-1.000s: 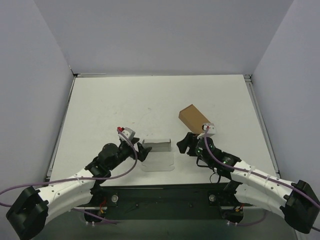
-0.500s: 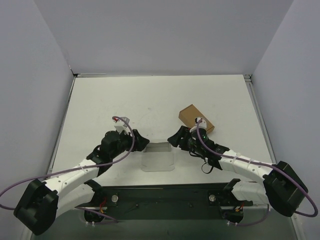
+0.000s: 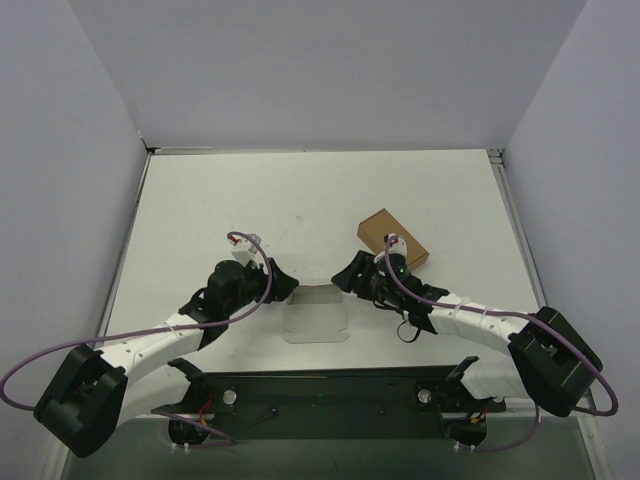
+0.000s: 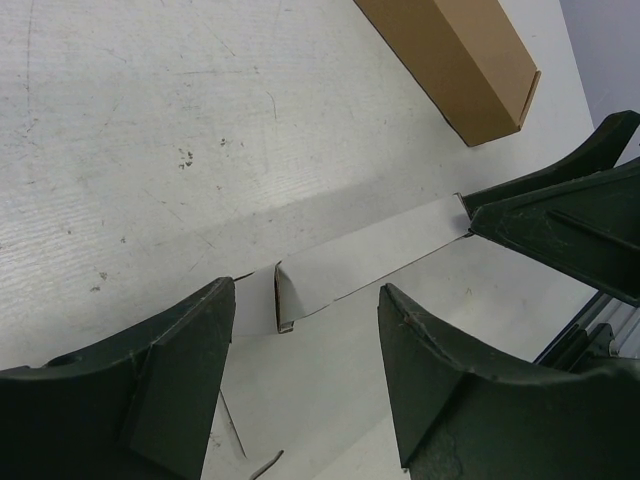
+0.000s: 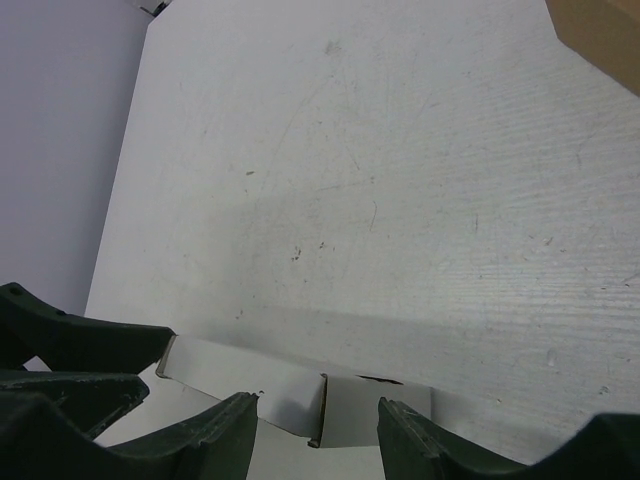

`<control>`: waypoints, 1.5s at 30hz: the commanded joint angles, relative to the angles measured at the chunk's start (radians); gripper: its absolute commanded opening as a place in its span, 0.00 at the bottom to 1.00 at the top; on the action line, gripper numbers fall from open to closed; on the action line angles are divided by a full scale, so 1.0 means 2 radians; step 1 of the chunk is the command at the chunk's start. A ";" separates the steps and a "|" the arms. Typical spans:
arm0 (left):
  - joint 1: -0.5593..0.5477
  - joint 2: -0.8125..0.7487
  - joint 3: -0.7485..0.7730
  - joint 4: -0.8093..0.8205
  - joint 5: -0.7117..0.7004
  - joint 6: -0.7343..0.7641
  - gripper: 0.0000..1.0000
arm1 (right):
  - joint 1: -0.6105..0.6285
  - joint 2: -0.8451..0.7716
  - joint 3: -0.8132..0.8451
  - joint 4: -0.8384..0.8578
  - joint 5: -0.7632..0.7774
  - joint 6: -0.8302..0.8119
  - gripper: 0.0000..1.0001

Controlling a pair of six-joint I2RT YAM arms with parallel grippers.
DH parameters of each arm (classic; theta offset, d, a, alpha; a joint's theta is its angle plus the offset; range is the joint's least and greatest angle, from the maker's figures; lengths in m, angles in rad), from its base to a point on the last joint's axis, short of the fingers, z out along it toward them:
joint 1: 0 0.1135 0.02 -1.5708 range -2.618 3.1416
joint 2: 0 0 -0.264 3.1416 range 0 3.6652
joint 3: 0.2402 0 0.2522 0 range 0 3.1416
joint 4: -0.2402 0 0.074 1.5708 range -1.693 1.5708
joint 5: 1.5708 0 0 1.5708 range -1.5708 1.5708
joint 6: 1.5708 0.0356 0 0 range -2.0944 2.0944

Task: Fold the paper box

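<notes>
On the counter, the left fingers and right fingers stand open astride opposite ends of the paper box's upright flap.

Right gripper low, jaws apart, astride the raised flap of the paper box. Left gripper at the flap's far end. Brown box corner top right. Table scuffed.

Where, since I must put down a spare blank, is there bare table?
Free: the far table from the back wall to the brown box, and the strip along its left edge. Crowded: near centre, where the left end effector and right end effector flank the paper box.
</notes>
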 commanded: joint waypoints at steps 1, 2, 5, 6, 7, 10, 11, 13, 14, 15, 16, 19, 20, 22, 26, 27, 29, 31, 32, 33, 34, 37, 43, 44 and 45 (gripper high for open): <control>0.004 0.008 0.009 0.035 0.003 -0.002 0.67 | -0.004 0.010 0.017 0.025 0.002 0.006 0.50; 0.004 0.008 0.008 0.036 0.003 -0.003 0.65 | -0.004 0.012 0.017 0.025 0.002 0.005 0.50; 0.004 0.013 0.008 0.039 0.006 -0.002 0.59 | -0.005 0.017 0.016 0.023 0.002 0.006 0.48; 0.004 0.015 0.007 0.041 0.006 -0.002 0.59 | -0.005 0.018 0.016 0.023 0.002 0.006 0.46; 0.004 0.015 0.007 0.042 0.007 -0.003 0.58 | -0.005 0.018 0.016 0.023 0.003 0.006 0.46; 0.004 0.022 0.007 0.046 0.006 -0.002 0.57 | -0.005 0.021 0.014 0.023 0.004 0.006 0.44; 0.004 0.028 0.007 0.046 0.006 -0.003 0.55 | -0.006 0.022 0.014 0.023 0.004 0.006 0.44; 0.004 0.032 0.007 0.047 0.008 -0.001 0.52 | -0.005 0.023 0.014 0.023 0.004 0.006 0.42; 0.004 0.037 0.007 0.049 0.009 -0.002 0.51 | -0.007 0.024 0.013 0.023 0.004 0.006 0.41; 0.004 0.039 0.006 0.050 0.010 -0.001 0.50 | -0.007 0.024 0.011 0.023 0.005 0.006 0.40; 0.004 0.041 0.004 0.052 0.010 0.000 0.50 | -0.007 0.023 0.010 0.023 0.007 0.006 0.39; 0.004 0.045 0.000 0.057 0.009 -0.002 0.48 | -0.007 0.024 0.006 0.023 0.008 0.006 0.34; 0.004 0.047 0.000 0.059 0.009 -0.002 0.47 | -0.007 0.025 0.004 0.023 0.008 0.005 0.32; 0.004 0.048 -0.002 0.062 0.011 -0.003 0.47 | -0.007 0.025 0.002 0.023 0.010 0.003 0.27; 0.004 0.049 -0.009 0.085 0.020 -0.003 0.46 | -0.007 0.025 -0.003 0.021 0.013 0.000 0.22; 0.004 0.048 -0.009 0.091 0.024 -0.003 0.47 | -0.007 0.027 -0.004 0.021 0.014 0.000 0.20; 0.004 0.048 -0.011 0.111 0.038 0.003 0.53 | -0.007 0.027 -0.006 0.018 0.016 0.001 0.20; 0.004 0.046 -0.009 0.118 0.045 0.007 0.55 | -0.007 0.027 -0.007 0.016 0.020 -0.001 0.17; 0.004 0.043 -0.009 0.119 0.046 0.007 0.55 | -0.006 0.025 -0.009 0.013 0.024 -0.003 0.17; 0.004 0.042 -0.006 0.119 0.048 0.007 0.56 | -0.006 0.025 -0.010 0.012 0.028 -0.003 0.16; 0.004 0.041 -0.005 0.119 0.048 0.007 0.56 | -0.006 0.024 -0.012 0.012 0.031 -0.004 0.16; 0.004 0.032 -0.004 0.122 0.055 0.007 0.64 | -0.006 0.023 -0.015 0.009 0.034 -0.004 0.16; 0.006 -0.001 0.011 0.075 0.045 0.020 0.80 | -0.007 -0.011 -0.006 -0.013 0.032 -0.014 0.38; 0.007 -0.011 0.014 0.064 0.045 0.023 0.81 | -0.008 -0.021 -0.003 -0.030 0.034 -0.021 0.48; 0.012 -0.017 0.017 0.053 0.043 0.028 0.82 | -0.008 -0.031 0.000 -0.038 0.036 -0.032 0.51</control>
